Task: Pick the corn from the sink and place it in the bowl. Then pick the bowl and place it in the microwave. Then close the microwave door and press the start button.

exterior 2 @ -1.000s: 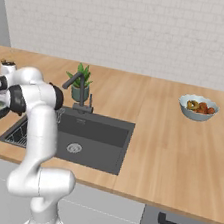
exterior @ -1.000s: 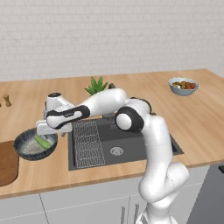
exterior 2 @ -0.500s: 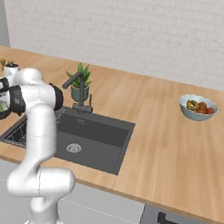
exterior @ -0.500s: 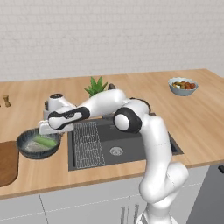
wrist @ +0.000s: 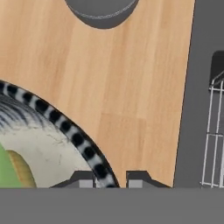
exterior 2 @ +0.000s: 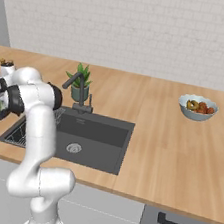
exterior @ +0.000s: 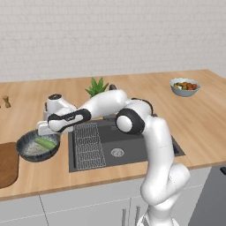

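Wooden counter (exterior: 190, 128) runs below a pale brick wall, and at the left middle of the left base view the bowl (exterior: 37, 145) sits on it, dark streaked outside and pale within. The corn (exterior: 45, 142) lies inside the bowl, its green husk and yellow cob also showing at the lower left corner of the hand view (wrist: 15, 168). The gripper (wrist: 110, 180) is down at the bowl's right rim: at the bottom of the hand view its two dark fingertips (wrist: 136, 178) stand close together, one on either side of the dark banded rim (wrist: 74, 133), so the jaws are narrow and pinch the rim of the bowl. In the left base view the hand (exterior: 49, 128) sits right over that same edge. Just right of the bowl lies the dark sink (exterior: 132, 145), with a wire rack (exterior: 89, 143) across its left part, a round drain and a black faucet (exterior 2: 74, 86). Behind the sink stands a small green plant (exterior: 96, 87). Well apart, at the upper right, is a pale bowl of red and orange pieces (exterior: 184, 86). A brown board (exterior: 6, 163) lies at the left edge.
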